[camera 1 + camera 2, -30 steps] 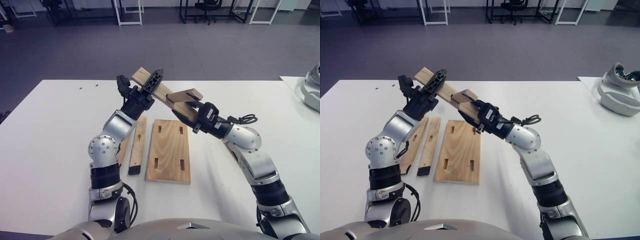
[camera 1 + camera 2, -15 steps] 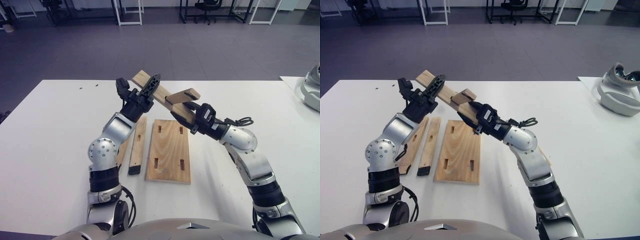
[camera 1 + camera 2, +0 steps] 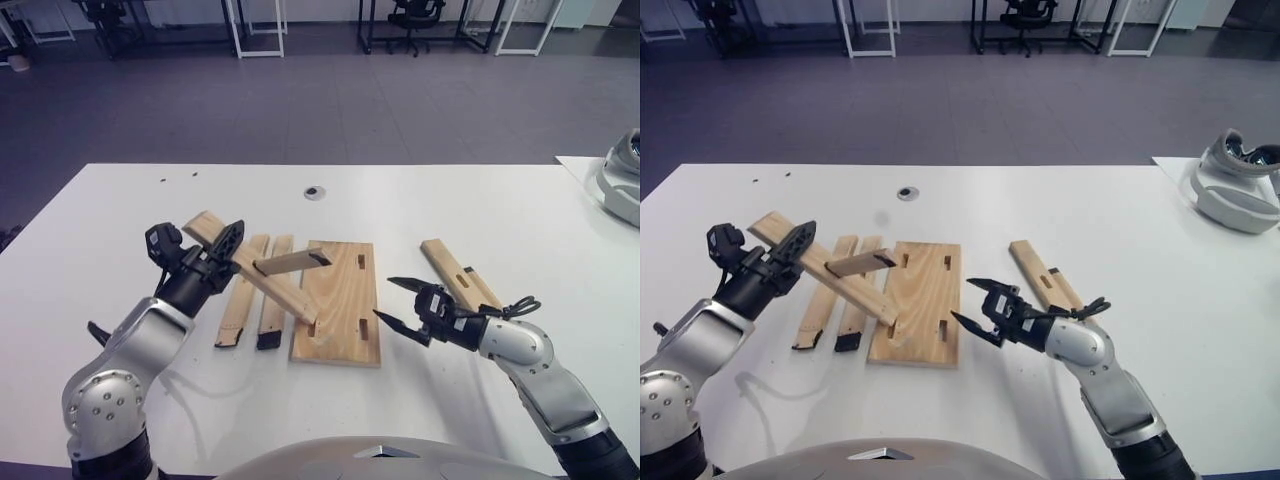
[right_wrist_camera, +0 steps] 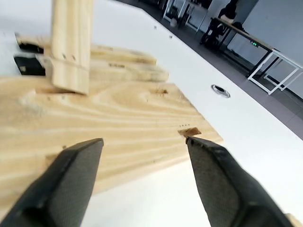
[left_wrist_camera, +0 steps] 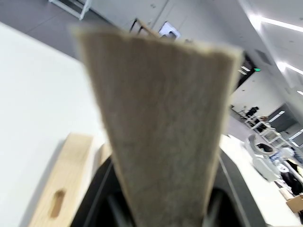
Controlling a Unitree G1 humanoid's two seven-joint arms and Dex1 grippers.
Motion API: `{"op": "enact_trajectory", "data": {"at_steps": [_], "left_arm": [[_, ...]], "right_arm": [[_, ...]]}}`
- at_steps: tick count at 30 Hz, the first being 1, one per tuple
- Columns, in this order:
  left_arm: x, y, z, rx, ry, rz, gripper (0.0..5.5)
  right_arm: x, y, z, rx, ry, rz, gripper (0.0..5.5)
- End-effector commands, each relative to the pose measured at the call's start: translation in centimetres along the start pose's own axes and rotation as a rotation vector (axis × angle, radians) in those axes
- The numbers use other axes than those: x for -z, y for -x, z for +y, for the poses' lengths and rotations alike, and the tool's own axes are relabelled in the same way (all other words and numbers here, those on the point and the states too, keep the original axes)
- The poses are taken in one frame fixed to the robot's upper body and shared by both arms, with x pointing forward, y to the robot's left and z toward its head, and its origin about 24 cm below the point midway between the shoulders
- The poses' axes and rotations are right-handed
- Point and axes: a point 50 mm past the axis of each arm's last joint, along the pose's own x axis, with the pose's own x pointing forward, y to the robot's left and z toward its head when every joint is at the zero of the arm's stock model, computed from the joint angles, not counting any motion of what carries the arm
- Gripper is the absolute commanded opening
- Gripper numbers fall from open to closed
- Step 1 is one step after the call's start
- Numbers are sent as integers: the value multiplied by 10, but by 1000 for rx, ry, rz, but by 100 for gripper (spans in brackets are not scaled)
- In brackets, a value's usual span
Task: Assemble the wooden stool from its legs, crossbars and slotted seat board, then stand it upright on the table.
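While the left gripper (image 3: 220,252) clamps the leg (image 3: 268,287), plant its end squarely in the near-left slot (image 3: 313,327) of the seat board (image 3: 345,300); the right gripper (image 3: 388,300) gapes empty.

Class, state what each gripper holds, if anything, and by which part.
The left gripper clamps a leg, with a crossbar fitted, near its upper end; its lower end meets the seat board. The right gripper is open and holds nothing.

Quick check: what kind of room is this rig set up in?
Probably a lab or workshop hall: the white table stands on an open grey floor, with metal-frame desks and an office chair behind, and a headset on the neighbouring table.
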Motion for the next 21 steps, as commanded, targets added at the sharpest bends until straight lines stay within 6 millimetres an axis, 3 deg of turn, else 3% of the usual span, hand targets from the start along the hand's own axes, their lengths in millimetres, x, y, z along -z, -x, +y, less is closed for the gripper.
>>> {"op": "enact_trajectory", "data": {"at_steps": [1,16,21], "left_arm": [[5,8,3,-87,22,19,101],[2,21,2,-214,-35,66,101],[23,3,2,-262,-78,64,101]], "right_arm": [[7,0,3,-3,11,29,326],[18,6,6,19,-10,54,326],[13,-3,10,6,-12,26,326]]}}
